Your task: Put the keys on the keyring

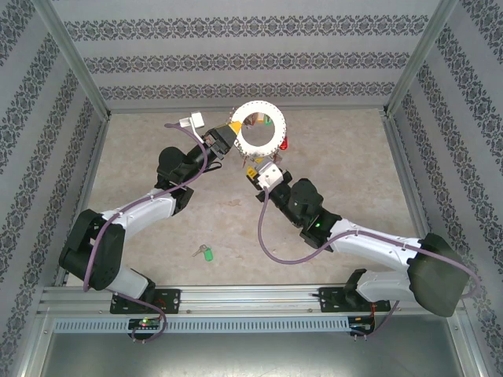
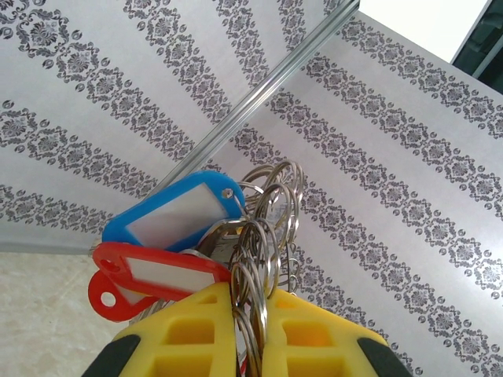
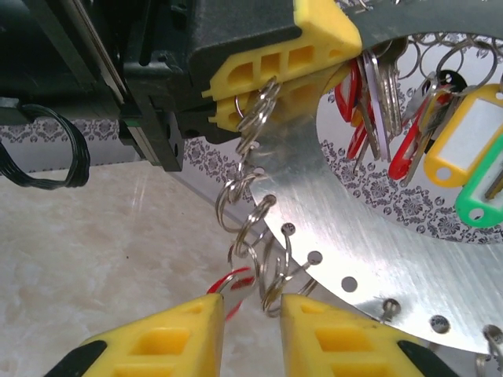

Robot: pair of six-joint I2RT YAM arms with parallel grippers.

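Left gripper (image 1: 223, 141): fingers pressed together on the left rim of the keyring (image 3: 369, 236), which it holds up off the table (image 1: 346, 165) with the flat face toward the right arm. Judgement: it acts as a vise, so the rim holes sit steady and reachable for threading.

The left wrist view shows a bunch of split rings (image 2: 263, 236) squeezed in at the same pinch. A blue tag (image 2: 173, 212) and red tags hang just beside the fingertips.

Right gripper (image 3: 251, 308): fingers a little apart, tips right at the lower rim of the keyring. A chain of small split rings (image 3: 247, 204) runs down into the gap, and a sliver of red tag (image 3: 236, 281) shows at the left fingertip. Can't tell if it is actually pinching that red bit or only straddling it (the tips hide the contact). If that is the red key, this looks like the threading step, with its ring lined up at a rim hole.

Further round the keyring, the hung keys with red, yellow (image 3: 464, 133) and green tags dangle clear of the work spot.

Green key (image 1: 206, 253): flat on the table near the arm bases, well apart from both grippers and not yet on the keyring. So the task is at most partway done.

Risk: the thin split ring slips out of the narrow gap.
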